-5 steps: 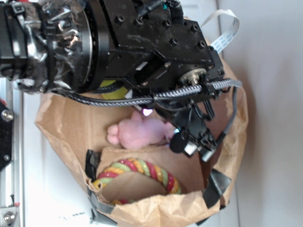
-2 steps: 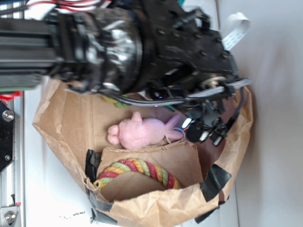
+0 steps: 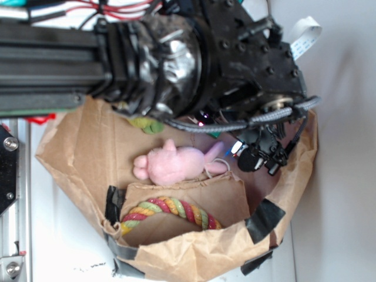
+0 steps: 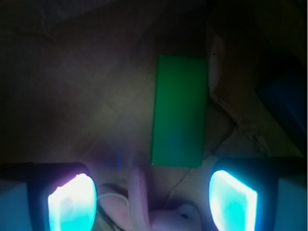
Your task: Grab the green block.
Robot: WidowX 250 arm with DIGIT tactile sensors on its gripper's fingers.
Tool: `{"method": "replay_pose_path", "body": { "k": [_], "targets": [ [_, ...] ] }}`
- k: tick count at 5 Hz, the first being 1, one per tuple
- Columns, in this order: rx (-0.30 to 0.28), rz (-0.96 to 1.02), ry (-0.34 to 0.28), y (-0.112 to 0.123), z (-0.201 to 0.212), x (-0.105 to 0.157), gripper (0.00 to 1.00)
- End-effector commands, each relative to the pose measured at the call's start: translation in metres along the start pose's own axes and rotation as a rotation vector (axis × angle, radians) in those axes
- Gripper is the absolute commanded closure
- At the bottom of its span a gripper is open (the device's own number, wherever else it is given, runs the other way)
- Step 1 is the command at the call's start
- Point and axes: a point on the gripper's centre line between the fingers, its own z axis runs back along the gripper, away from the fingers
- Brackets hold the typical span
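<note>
In the wrist view the green block (image 4: pixel 179 111) lies flat on the brown paper floor of the bag, long side running away from me. My gripper (image 4: pixel 153 199) is open, its two glowing pads (image 4: pixel 72 202) wide apart, and the block's near end sits just beyond them, slightly right of centre. Between the pads lies the pink plush (image 4: pixel 159 211), its ear pointing towards the block. In the exterior view the gripper (image 3: pixel 258 154) hangs inside the paper bag (image 3: pixel 76 158) by the head of the pink plush (image 3: pixel 176 164); the arm hides the green block there.
A blue block (image 4: pixel 286 103) lies in shadow at the right of the wrist view. A cardboard pocket (image 3: pixel 229 197) holds a coloured rope ring (image 3: pixel 170 210). A yellow-green plush (image 3: pixel 144 124) peeks from under the arm. The bag's walls stand close around the gripper.
The arm has swung to the right and further over the bag, now covering most of its upper half. The gripper has shifted slightly right, still by the pink plush's head.
</note>
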Motion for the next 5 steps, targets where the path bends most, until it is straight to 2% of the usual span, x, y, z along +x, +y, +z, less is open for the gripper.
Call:
{"method": "replay_pose_path", "body": {
  "k": [1, 3, 5],
  "targets": [
    [-0.012, 0.041, -0.076, -0.012, 0.013, 0.039, 0.0],
    [0.038, 0.075, -0.101, -0.007, 0.002, 0.05, 0.0],
    [0.077, 0.072, -0.089, 0.003, -0.001, 0.048, 0.0]
  ]
}}
